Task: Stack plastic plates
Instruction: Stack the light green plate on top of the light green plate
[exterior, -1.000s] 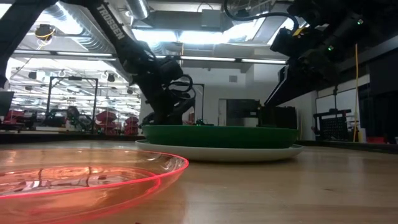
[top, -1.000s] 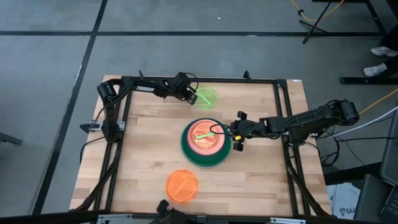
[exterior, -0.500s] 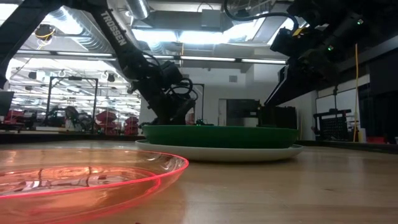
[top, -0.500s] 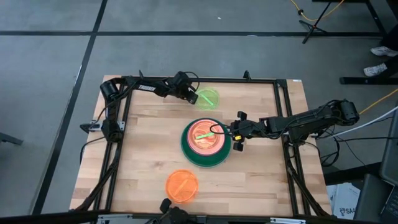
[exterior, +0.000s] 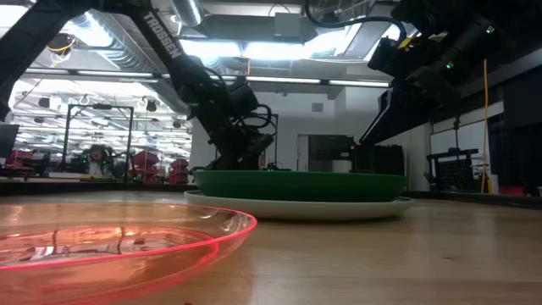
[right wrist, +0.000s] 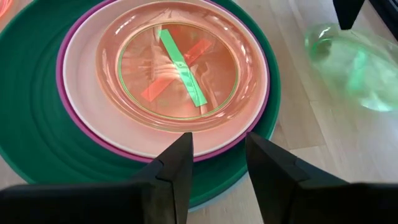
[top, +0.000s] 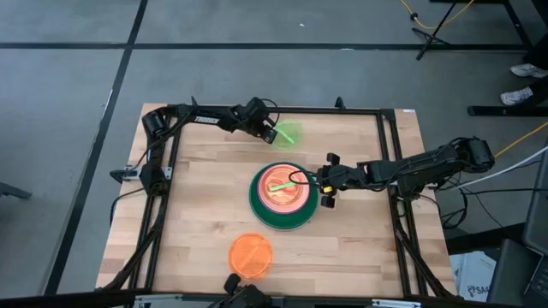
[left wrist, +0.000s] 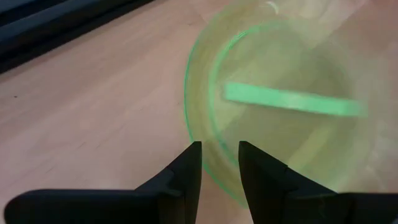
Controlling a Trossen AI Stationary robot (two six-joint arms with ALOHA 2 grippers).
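Observation:
A stack sits mid-table: the dark green plate (top: 259, 210) lies on a pale plate (exterior: 296, 208) and carries the magenta plate (right wrist: 79, 133), the peach plate (right wrist: 84, 87) and small translucent red-pink and green plates (right wrist: 180, 62). My right gripper (right wrist: 217, 155) hovers open over the stack's right rim (top: 310, 181). Near the far edge, my left gripper (top: 268, 130) is partly open at a second small translucent green plate (top: 288, 133). The orange plate (top: 251, 254) lies flat near the near edge. My left gripper's two parted fingers are at the small green plate's rim (left wrist: 210, 163), at the plate's left side, slanting down from the table's left. The plate is tilted; whether its far side still rests on the table I cannot tell.
A black frame (top: 257, 109) runs around the tabletop. Bare wood lies left of the stack and along the near right corner. The orange plate fills the foreground of the low view (exterior: 110, 250).
My left gripper has shifted toward the table's right, and the small green plate at it has tipped from lying flat to tilted. My right gripper has kept still.

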